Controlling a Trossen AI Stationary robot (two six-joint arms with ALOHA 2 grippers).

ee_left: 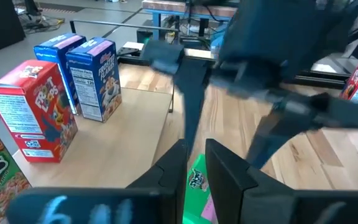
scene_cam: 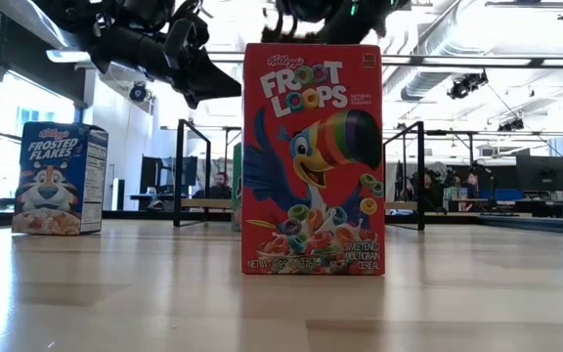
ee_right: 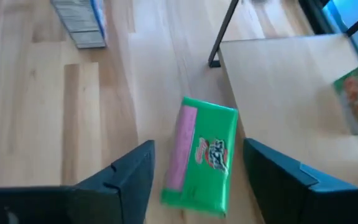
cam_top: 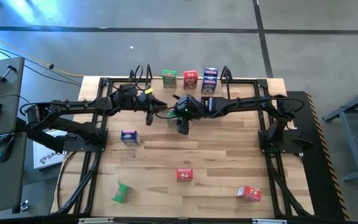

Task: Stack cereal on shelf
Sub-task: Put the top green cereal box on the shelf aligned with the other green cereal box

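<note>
At the table's near left corner a green cereal box (cam_top: 121,193) lies tilted on the tabletop (cam_top: 216,155). Farther back a blue Frosted Flakes box (cam_top: 128,137) stands upright near the left arm's base. The left gripper (cam_top: 149,116) hangs just in front of the shelf (cam_top: 247,85), its fingers (ee_left: 225,171) a narrow gap apart with nothing between them.

Just beside it, at the middle, the right gripper (cam_top: 183,127) points down with its fingers (ee_right: 129,177) partly open. Below and between them a green box (ee_right: 202,154) stands upright against the shelf board's front edge, touching neither finger; whether it rests on the board or partly on the tabletop is hard to tell.

On the shelf stand a green box (cam_top: 169,78), a red Froot Loops box (cam_top: 191,78) and two blue boxes (cam_top: 210,79) side by side. In front, a red box (cam_top: 184,175) stands mid-table, and another red box (cam_top: 249,193) lies near the right front corner.
</note>
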